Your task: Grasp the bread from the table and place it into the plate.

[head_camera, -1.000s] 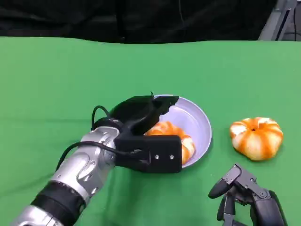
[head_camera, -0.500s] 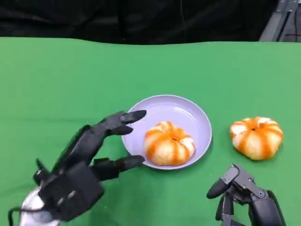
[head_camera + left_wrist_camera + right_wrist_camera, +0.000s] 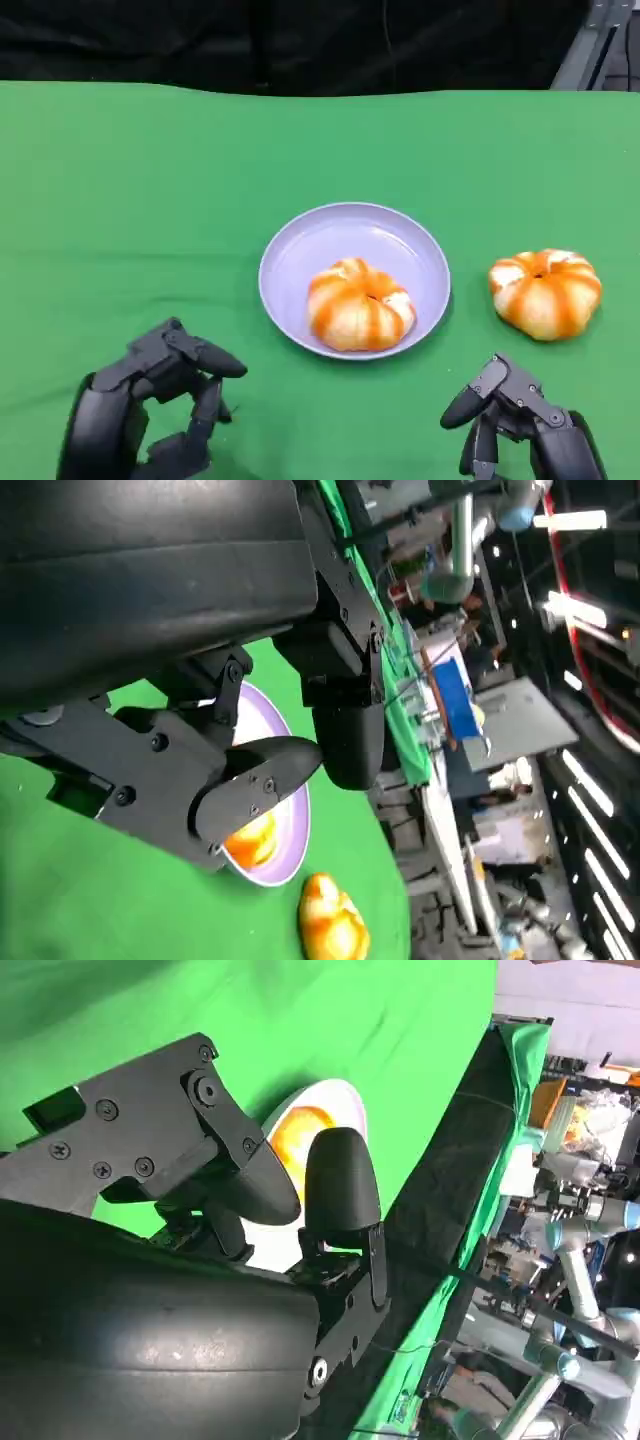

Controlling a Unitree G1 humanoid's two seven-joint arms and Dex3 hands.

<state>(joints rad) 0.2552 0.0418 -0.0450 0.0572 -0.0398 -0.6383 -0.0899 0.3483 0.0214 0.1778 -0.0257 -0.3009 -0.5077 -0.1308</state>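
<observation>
Since 1 second ago the left hand [image 3: 150, 405] has pulled back from the plate [image 3: 300, 250] to the near left of the tabletop [image 3: 120, 180], leaving a bread [image 3: 358, 305] lying in the plate's near half, free of any hold. That hand now hangs low by the near edge, its fingers loosely curled with nothing in them; the left wrist view shows its fingertips [image 3: 265, 780] meeting, with the plate and its bread beyond them. The right hand [image 3: 520, 420] sits at the near right, likewise holding nothing, its fingers bent in; I judge it closed on nothing, though the right wrist view shows a small gap between 2 fingertips [image 3: 340, 1185]. A second bread [image 3: 545, 290] rests on the tabletop just right of the plate, apart from its rim and not far ahead of the right hand. I judge 1 placement finished and the step in hand to be the retreat after release. If the second bread is also meant for the plate, the next move calls for the right hand to spread its fingers, reach forward over the bread, close around its rounded sides, lift it and carry it left over the rim. The plate holds 1 bread, with bare room in its far half for another.
</observation>
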